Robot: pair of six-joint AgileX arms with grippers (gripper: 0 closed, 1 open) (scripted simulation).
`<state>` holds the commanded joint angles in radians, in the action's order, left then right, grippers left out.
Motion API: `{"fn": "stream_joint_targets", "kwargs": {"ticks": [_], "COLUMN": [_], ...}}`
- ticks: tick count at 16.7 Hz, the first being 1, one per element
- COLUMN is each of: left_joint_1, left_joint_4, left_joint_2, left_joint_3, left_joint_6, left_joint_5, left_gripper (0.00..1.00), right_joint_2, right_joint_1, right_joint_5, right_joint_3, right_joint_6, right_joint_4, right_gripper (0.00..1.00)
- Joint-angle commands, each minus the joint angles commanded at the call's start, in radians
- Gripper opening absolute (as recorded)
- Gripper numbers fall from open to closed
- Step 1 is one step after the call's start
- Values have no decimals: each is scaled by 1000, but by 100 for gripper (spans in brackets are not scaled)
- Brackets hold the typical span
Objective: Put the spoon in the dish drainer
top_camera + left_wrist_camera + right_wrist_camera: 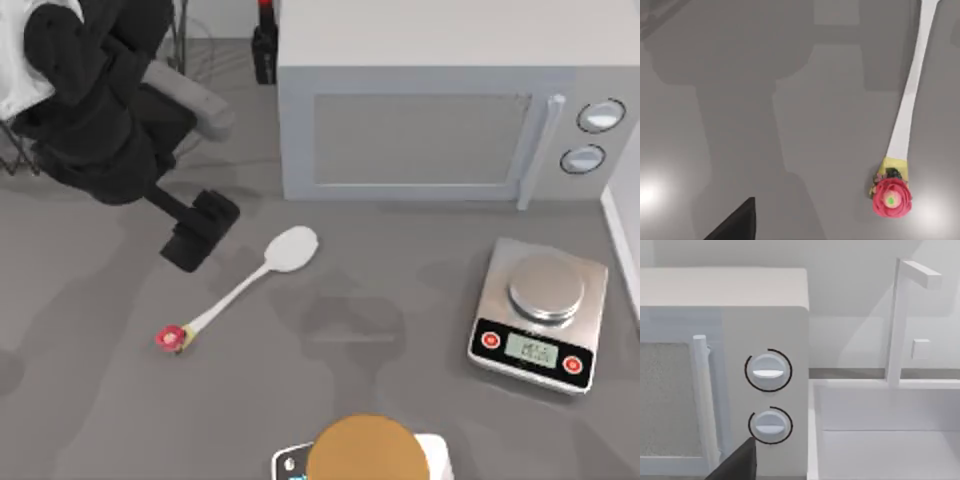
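The white spoon (262,277) lies flat on the grey worktop (400,380), left of centre in the top view, its oval bowl toward the microwave (440,120) and its slim handle running down and to the left, ending in a red-and-yellow flower knob. The left gripper (198,231) hangs just up and left of the spoon, near the middle of the handle but apart from it, its black arm reaching in from the upper left corner; whether its jaws stand wide or narrow I cannot tell. In the left wrist view the spoon's handle (907,107) and flower knob lie on bare worktop, with one dark fingertip (737,222) of the gripper at the frame's edge, clear of the spoon. Thin dark wires of the dish drainer (20,160) show at the far left edge of the top view, behind the left arm and well apart from the spoon. A kitchen scale (540,315) sits on the right of the worktop below the microwave. The right wrist view looks at the microwave's two dials (768,371) and a white sink (880,435) beside it, with a dark fingertip (740,465) of the right gripper low in the frame; its jaws cannot be judged.
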<state>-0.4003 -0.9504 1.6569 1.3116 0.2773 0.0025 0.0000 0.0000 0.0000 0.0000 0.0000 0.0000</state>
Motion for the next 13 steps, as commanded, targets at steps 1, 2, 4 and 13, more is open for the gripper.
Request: {"fn": "stream_joint_targets", "kwargs": {"ticks": [1,2,4,13], "left_joint_1": [-18,-34,-59,-78], "left_joint_4": [-42,-80,-141,-191], "left_joint_2": [79,149,260,353], "left_joint_3": [58,111,195,264], "left_joint_6": [12,23,41,57], "left_joint_5": [0,0,0,0], "left_gripper": [100,100,100,100], "right_joint_2": [0,0,0,0], "right_joint_1": [0,0,0,0], "right_joint_5": [0,0,0,0], "right_joint_3": [0,0,0,0], "right_joint_6": [0,0,0,0], "right_joint_4": [0,0,0,0], "right_gripper": [100,100,100,100]}}
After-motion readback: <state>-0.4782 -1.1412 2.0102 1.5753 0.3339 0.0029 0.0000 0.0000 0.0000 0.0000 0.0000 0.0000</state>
